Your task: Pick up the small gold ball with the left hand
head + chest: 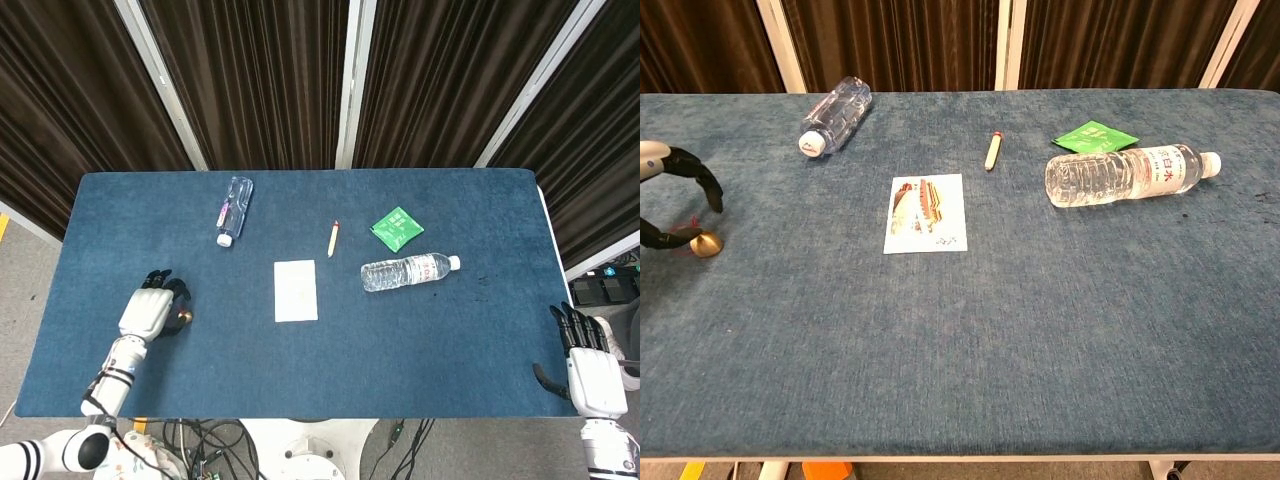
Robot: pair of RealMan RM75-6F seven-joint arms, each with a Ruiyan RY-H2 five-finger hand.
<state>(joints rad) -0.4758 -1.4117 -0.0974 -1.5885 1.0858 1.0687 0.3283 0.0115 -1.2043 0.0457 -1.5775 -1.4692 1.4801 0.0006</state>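
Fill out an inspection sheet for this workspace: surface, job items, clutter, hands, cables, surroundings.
Surface: blue cloth-covered table, flat.
Job's things: small gold ball on the cloth at the table's left side, beside the left hand's fingers.
Clutter: two clear plastic bottles lying down, small and large; white picture card; short yellow pencil-like stick; green packet.
Hands: left hand curved around the ball, whether it grips unclear; right hand off the table's right corner, holds nothing.
Cables: tangle under the near edge.
Surroundings: dark curtains, white posts.
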